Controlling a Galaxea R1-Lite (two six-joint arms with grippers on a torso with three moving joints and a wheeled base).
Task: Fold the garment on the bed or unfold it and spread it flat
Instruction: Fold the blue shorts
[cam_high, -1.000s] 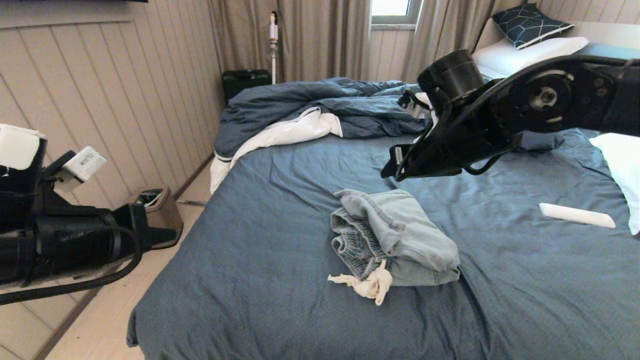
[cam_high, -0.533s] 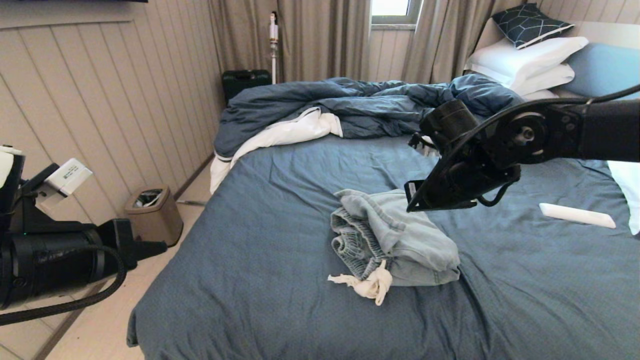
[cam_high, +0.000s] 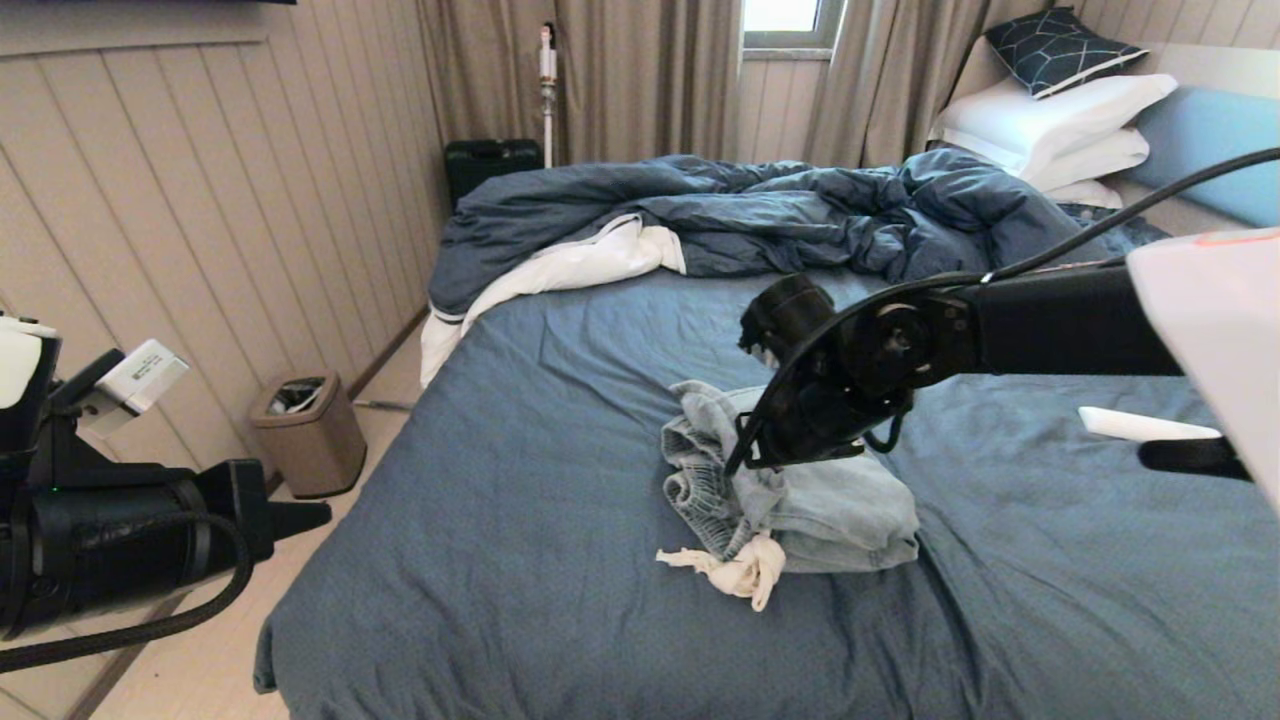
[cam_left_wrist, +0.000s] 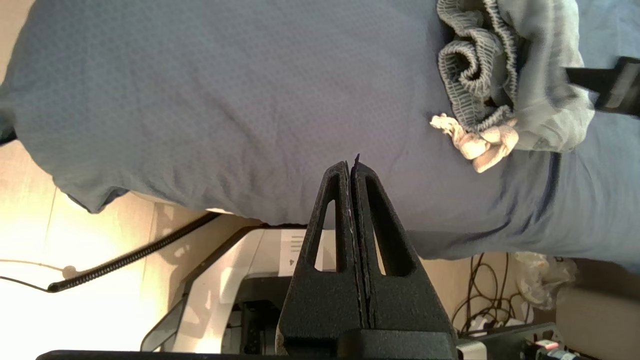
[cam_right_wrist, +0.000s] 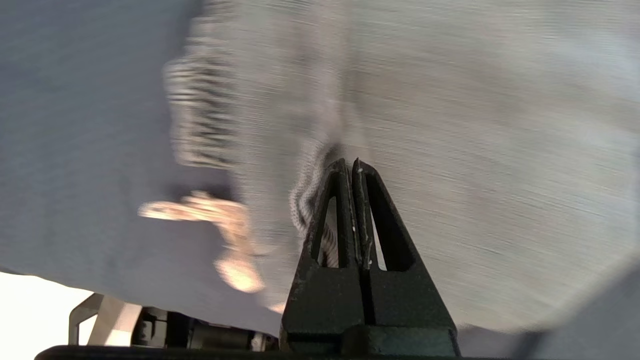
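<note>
Our right gripper (cam_high: 742, 462) (fingers pressed together, holding nothing) had swung down onto the crumpled pale-blue denim shorts (cam_high: 800, 480) mid-bed (cam_high: 500, 540), ready to grasp; left gripper (cam_left_wrist: 351, 167), closed, stayed parked.

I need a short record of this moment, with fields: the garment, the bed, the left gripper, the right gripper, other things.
garment: pale denim shorts, bunched, white pocket lining hanging out
bed: slate-blue sheet, shorts near its middle
left gripper: fingers shut, empty, parked off the bed's side
right gripper: fingers shut, tips at the shorts
other things: rumpled dark duvet, white pillows, bin
</note>
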